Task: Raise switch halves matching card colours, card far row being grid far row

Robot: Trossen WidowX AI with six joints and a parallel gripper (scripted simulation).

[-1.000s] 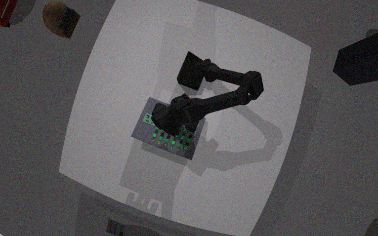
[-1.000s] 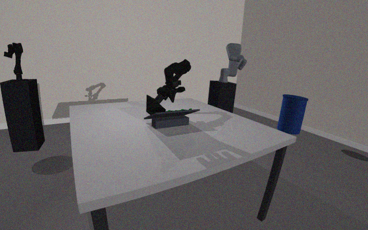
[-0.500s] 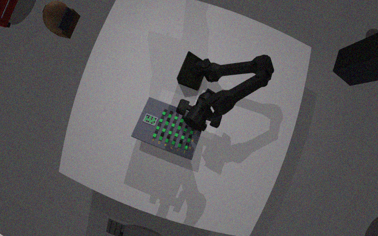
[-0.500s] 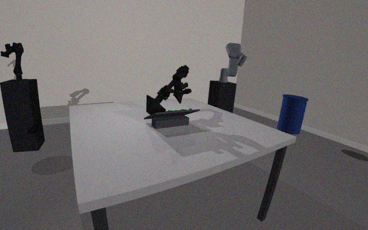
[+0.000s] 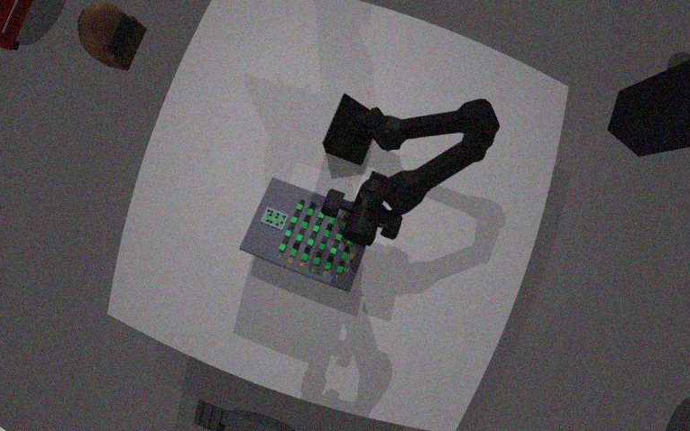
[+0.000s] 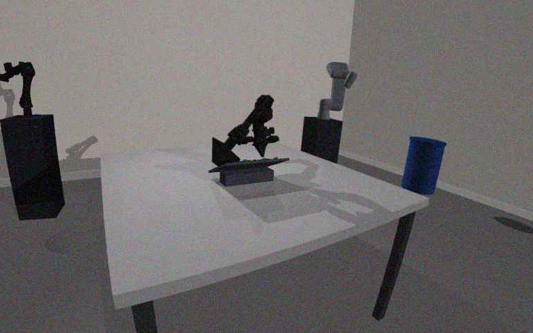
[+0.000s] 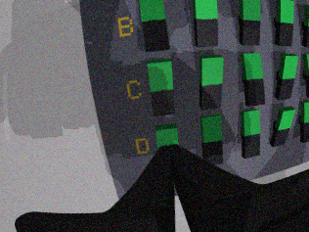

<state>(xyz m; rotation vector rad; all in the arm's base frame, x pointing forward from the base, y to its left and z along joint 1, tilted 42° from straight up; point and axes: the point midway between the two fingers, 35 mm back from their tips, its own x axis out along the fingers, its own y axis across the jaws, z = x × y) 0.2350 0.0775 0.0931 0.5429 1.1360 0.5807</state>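
Claw [image 5: 361, 227] [image 6: 263, 155] [image 7: 169, 152] is shut to a point, nothing in it; one arm, so no question of which is nearer. Task's thing: the switch panel [image 5: 259, 235] [image 6: 247, 166] [image 7: 105, 72], tilted on its block [image 6: 246, 177] on the worktop [image 5: 187, 187] [image 6: 177, 248] [image 7: 44, 170], in front of the arm base [image 5: 345, 133] [image 6: 221, 155].

Key relation: the outer switch in row D [image 7: 167, 135], at the arm's left end of the near row, sits right at the tip in the wrist view; its long axis runs near-to-far, green half showing just beyond the tip, dark half hidden behind it. If this is the target, the press hinges on which side of the pivot the tip lands — looks like the near half to me, but contact or gap, can't tell.

Top view is the only one with the card [image 5: 274, 218], at the arm's right of the grid; squares too small to read reliably, and the claw body covers the near-left corner there. Wrist view shows that corner, no card; exterior puts the tip very near the panel surface — but rockers are near edge-on, so no tilt read.
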